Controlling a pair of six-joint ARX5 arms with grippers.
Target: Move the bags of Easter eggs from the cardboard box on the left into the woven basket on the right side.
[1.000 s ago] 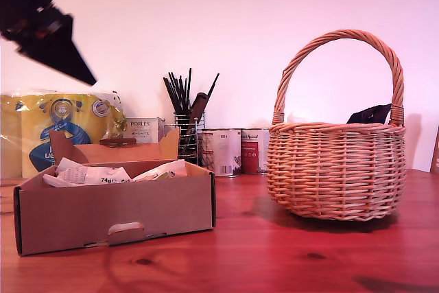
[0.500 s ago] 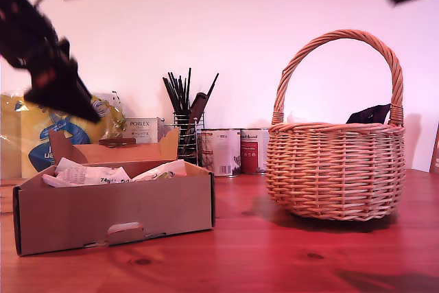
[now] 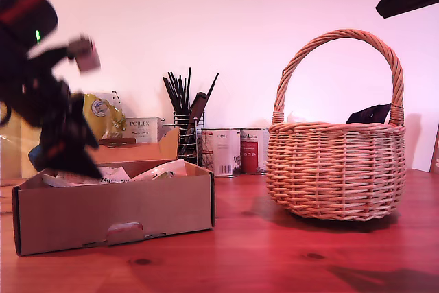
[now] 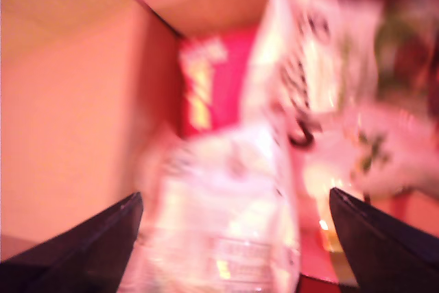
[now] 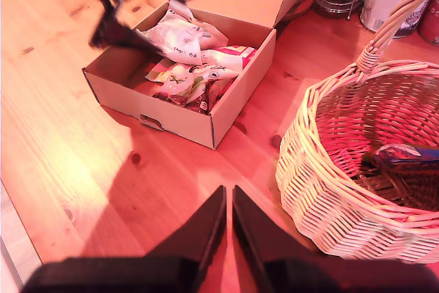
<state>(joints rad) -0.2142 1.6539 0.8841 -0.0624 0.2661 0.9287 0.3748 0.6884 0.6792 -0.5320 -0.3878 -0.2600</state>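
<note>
While jaws spread, my first gripper (image 4: 233, 252) | white bag (image 4: 226, 238) between | my second gripper (image 5: 228, 221) jaws pressed together

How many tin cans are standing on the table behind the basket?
2 show: a white-labelled can beside the wire utensil holder, and a red-and-white can touching it, partly behind the woven basket, which may hide more.

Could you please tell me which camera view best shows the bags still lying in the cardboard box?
The second wrist view: it looks down into the cardboard box at the bags in a heap. The exterior view shows only their tops above the front wall. The first wrist view is close but blurred.
</note>
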